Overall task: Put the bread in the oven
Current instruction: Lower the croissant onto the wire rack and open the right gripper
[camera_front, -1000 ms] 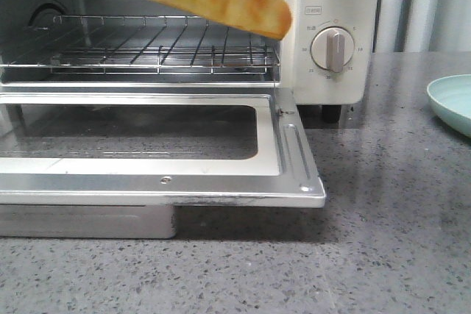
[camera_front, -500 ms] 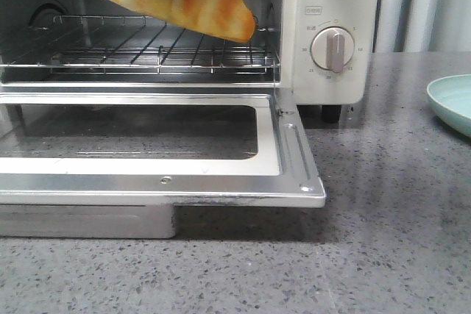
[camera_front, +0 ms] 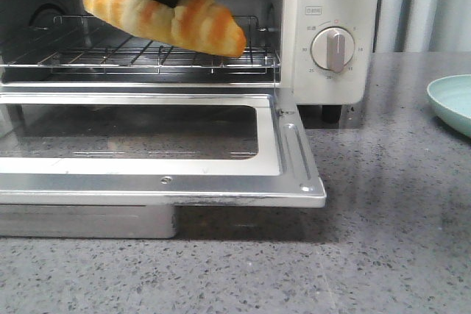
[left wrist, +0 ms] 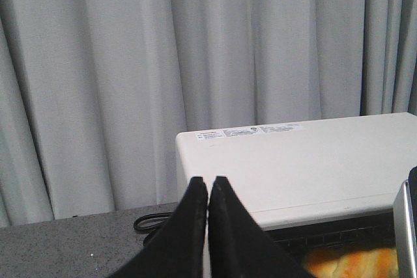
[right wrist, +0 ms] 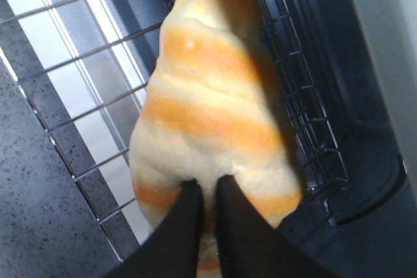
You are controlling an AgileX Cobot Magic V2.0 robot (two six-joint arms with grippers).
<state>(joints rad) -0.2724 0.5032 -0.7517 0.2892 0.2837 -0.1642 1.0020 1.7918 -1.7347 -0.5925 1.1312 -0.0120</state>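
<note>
The right gripper (right wrist: 207, 190) is pinching the bread (camera_front: 165, 14) near its middle, fingers clamped on the crust, and holding it inside the mouth of the oven (camera_front: 335, 34). In the front view the bread is hanging just above the rack (camera_front: 158, 53), tilted, with the end nearer the dial (camera_front: 333, 48) sitting lowest and close to the rack's front rail. Whether that low end is already touching the wires cannot be told; the rest of the bread is clearly off them. The right wrist view is showing the bread over the rack wires, with the oven wall just beside it.

The door (camera_front: 158, 159) is lying fully open in front of the oven, so that part is done, and the carry to the oven looks done as well. What seems to be left: lowering the bread onto the rack, opening the fingers, and pulling the arm back out past the door.

The left gripper (left wrist: 208, 190) is hovering above and in front of the oven, fingers pressed together and holding nothing. A green dish (camera_front: 450, 102) is sitting on the counter (camera_front: 383, 255) well apart from the oven, on the dial side.
</note>
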